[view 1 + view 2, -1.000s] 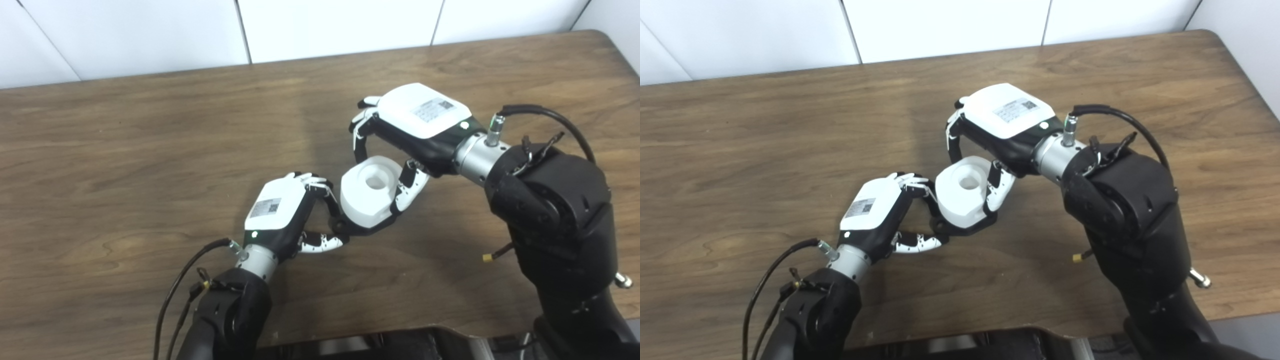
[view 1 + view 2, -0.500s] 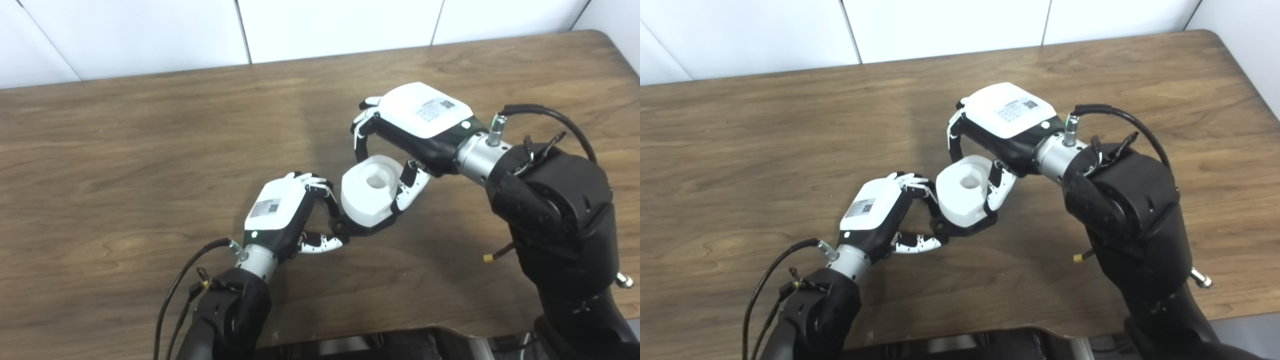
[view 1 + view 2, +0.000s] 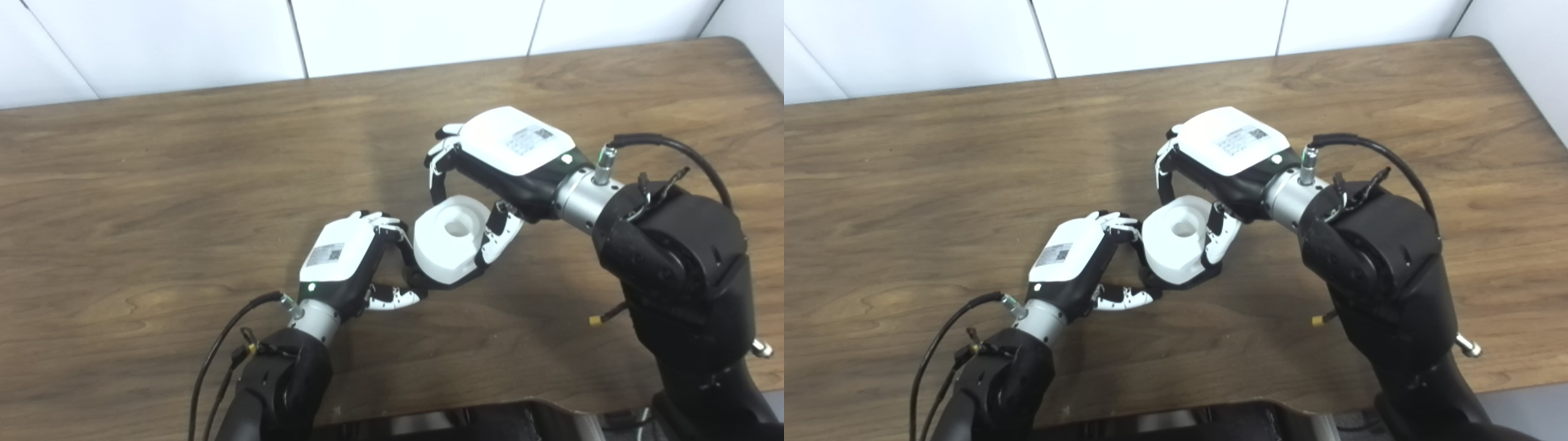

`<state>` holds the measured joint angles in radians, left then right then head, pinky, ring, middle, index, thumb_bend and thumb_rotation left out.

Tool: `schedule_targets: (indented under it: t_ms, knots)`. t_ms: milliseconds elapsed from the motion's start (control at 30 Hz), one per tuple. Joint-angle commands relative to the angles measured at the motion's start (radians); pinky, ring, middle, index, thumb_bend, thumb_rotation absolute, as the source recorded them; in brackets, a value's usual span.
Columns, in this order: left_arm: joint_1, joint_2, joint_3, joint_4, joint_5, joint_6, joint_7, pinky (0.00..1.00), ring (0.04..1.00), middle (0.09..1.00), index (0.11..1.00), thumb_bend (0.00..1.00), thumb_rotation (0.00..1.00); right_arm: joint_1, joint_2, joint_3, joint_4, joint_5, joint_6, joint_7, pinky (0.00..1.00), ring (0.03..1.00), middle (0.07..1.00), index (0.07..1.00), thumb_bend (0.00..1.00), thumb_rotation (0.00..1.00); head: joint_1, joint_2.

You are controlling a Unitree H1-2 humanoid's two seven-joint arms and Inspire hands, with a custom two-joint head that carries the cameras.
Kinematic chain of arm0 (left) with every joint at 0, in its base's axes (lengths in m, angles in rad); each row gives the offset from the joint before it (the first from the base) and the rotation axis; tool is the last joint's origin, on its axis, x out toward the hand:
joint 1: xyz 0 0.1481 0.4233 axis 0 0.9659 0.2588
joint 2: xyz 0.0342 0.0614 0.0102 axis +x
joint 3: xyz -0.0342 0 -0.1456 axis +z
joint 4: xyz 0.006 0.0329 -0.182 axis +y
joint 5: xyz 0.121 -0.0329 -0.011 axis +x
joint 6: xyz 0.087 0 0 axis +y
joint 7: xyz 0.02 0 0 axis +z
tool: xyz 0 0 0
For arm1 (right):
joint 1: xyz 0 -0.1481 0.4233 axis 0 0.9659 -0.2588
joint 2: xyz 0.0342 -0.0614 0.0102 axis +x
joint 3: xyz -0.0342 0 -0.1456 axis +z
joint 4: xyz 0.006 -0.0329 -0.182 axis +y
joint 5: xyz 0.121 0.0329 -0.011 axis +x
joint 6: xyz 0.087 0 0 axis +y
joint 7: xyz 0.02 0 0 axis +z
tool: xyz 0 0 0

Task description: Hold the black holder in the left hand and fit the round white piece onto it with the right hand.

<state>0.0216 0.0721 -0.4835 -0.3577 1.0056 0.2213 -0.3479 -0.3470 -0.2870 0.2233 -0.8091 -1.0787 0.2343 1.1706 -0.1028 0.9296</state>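
Under my work lies a brown wood-grain counter [image 3: 153,184], its rounded corner at two o'clock, with white panelled wall [image 3: 184,37] beyond at twelve o'clock.

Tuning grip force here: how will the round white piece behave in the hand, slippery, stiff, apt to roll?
The round white piece looks rigid: its walls show no give in the right hand. Its smooth matte surface may slip a little. Set on its side it would probably roll; on its flat face, with the centre hole up, it should sit steady.
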Motion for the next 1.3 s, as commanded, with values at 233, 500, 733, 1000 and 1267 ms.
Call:
schedule_targets:
  t_ms: [233, 500, 733, 1000, 1267]
  knots:
    - [-0.020, -0.007, 0.001, -0.024, 0.000, -0.011, 0.005, 0.95, 0.878, 0.807, 0.486, 0.52, 0.06, -0.014, -0.007, -0.002, -0.057, 0.008, 0.003, 0.066, 0.80, 0.917, 0.793, 0.482, 0.53, 0.13, -0.003, 0.006]
    - [-0.021, -0.010, 0.001, -0.025, 0.000, -0.010, 0.004, 0.95, 0.876, 0.806, 0.486, 0.52, 0.06, -0.004, 0.000, 0.003, -0.056, -0.013, -0.001, 0.067, 0.80, 0.919, 0.801, 0.482, 0.53, 0.14, 0.000, 0.007]
    - [-0.022, -0.011, 0.001, -0.023, -0.001, -0.012, 0.007, 0.94, 0.874, 0.804, 0.486, 0.52, 0.06, -0.003, -0.009, 0.000, -0.045, -0.005, -0.008, 0.054, 0.80, 0.923, 0.802, 0.483, 0.53, 0.14, -0.001, 0.006]
    - [-0.021, -0.015, -0.002, -0.024, 0.006, -0.011, 0.008, 0.94, 0.875, 0.804, 0.486, 0.52, 0.06, -0.003, -0.006, -0.001, -0.037, -0.010, -0.005, 0.050, 0.80, 0.920, 0.801, 0.482, 0.53, 0.13, 0.001, 0.006]
    - [-0.021, -0.018, -0.001, -0.024, 0.004, -0.011, 0.011, 0.94, 0.871, 0.801, 0.486, 0.52, 0.06, 0.005, 0.002, 0.000, -0.032, -0.010, -0.009, 0.030, 0.80, 0.914, 0.812, 0.482, 0.53, 0.13, 0.002, 0.006]
